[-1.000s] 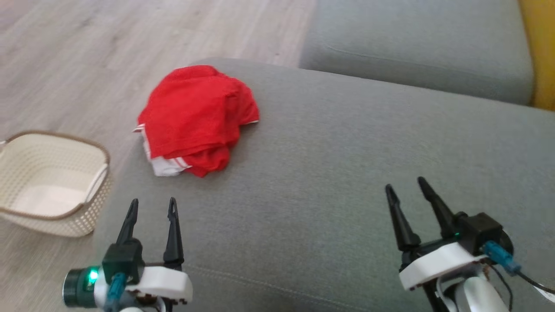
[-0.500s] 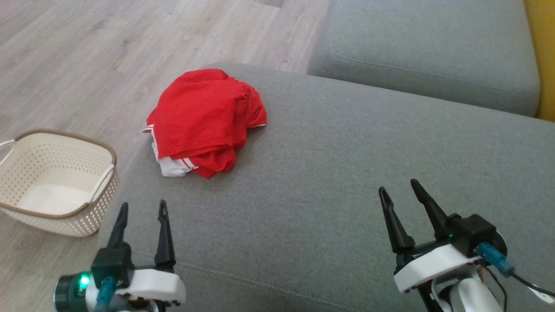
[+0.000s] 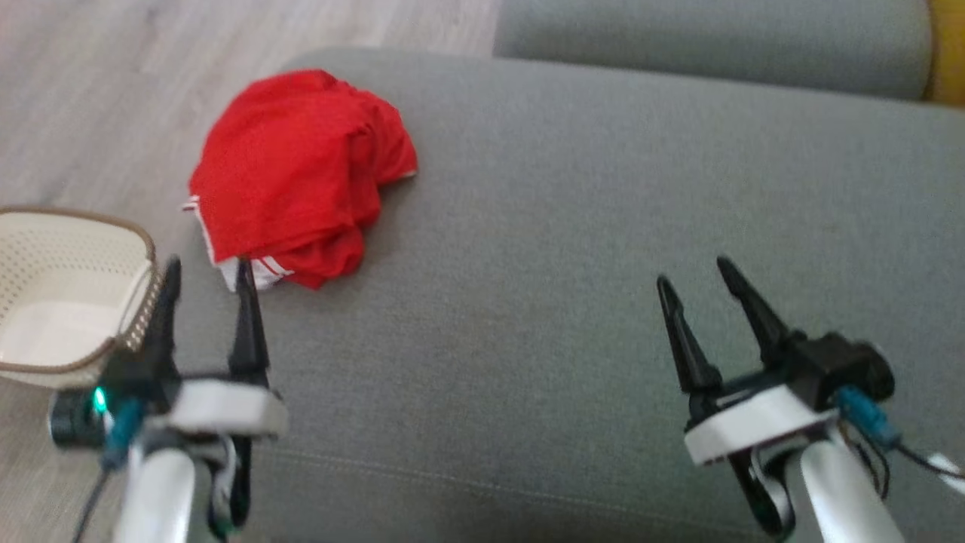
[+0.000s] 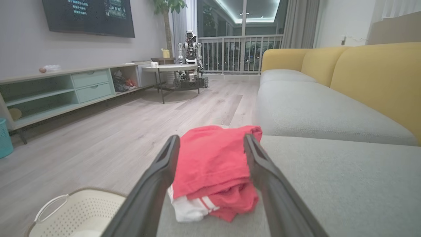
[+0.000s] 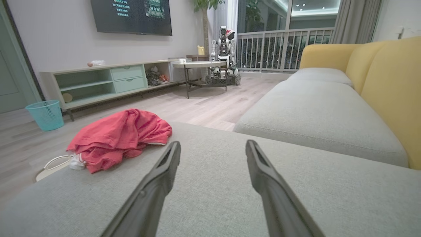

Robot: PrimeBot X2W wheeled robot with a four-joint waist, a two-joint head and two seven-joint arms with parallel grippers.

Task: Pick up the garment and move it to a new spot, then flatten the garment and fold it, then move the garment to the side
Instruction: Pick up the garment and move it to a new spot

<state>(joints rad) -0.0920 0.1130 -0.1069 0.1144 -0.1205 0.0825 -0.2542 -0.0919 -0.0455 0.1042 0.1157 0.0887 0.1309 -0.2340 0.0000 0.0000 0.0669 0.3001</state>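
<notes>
Both our claws are spread and empty: left claw (image 3: 208, 262) lower left, beside crumpled red shorts (image 3: 294, 173); right claw (image 3: 693, 270) lower right.

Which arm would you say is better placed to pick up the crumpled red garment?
Probably the left: the open left gripper points straight at the crumpled red garment, while the open right gripper faces grey sofa cushion.
</notes>
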